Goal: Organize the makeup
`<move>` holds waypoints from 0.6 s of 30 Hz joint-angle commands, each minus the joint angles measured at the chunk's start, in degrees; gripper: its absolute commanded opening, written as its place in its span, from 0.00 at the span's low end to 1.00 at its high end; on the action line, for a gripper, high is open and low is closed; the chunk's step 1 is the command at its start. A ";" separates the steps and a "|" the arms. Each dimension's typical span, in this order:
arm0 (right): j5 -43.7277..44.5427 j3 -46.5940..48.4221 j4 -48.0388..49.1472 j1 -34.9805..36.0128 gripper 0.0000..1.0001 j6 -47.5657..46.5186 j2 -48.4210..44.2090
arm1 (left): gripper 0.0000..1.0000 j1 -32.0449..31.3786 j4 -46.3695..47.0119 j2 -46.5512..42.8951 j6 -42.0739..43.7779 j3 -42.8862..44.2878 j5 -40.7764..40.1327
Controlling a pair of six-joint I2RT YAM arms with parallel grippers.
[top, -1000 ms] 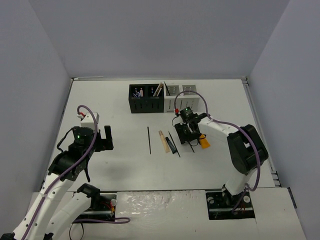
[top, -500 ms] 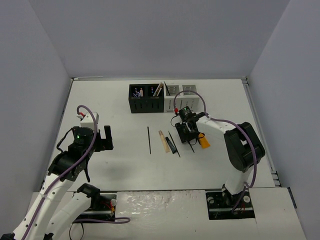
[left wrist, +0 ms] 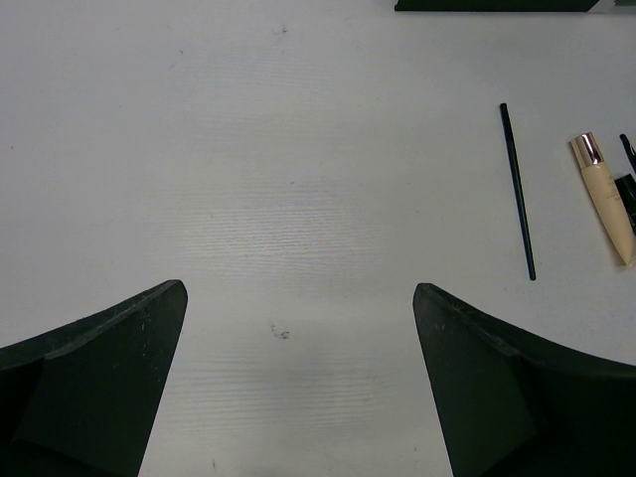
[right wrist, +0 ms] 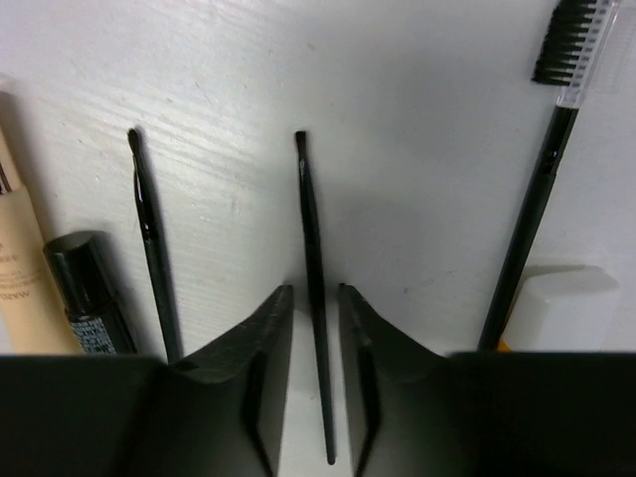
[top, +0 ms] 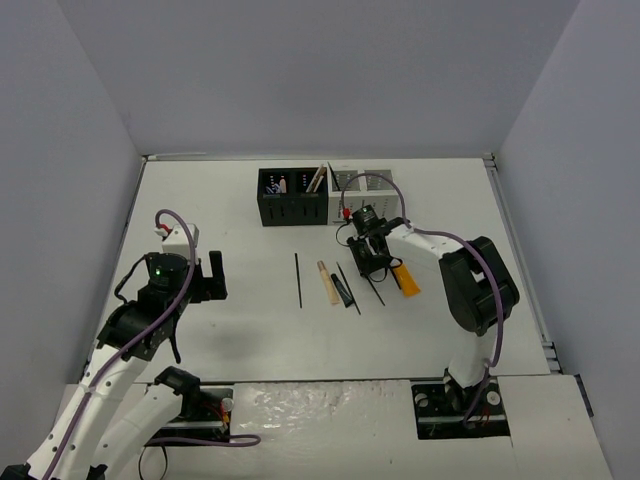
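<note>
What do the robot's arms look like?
The left arm and right arm are white with chunky black joints. A purple cable loops along each. A green light glows on the left one. The left gripper and right gripper are black, with two wedge-shaped fingers each.
</note>
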 commanded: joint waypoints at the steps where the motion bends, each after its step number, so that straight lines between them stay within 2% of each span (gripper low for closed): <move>1: 0.38 -0.56 -0.60 0.08 0.14 -1.16 3.38 | 0.97 0.41 2.09 0.54 0.80 1.29 -0.32; 4: 0.24 -1.00 -0.59 0.70 0.00 -1.50 2.21 | 0.97 0.40 2.06 0.52 0.75 1.29 -0.35; 12: -3.87 2.05 -1.35 2.01 0.00 -2.51 -7.65 | 0.97 0.56 2.07 0.55 0.75 1.29 -0.35; 18: -4.27 11.91 -0.40 2.01 0.00 -4.35 -13.49 | 0.97 0.64 2.14 0.71 0.74 1.29 -0.35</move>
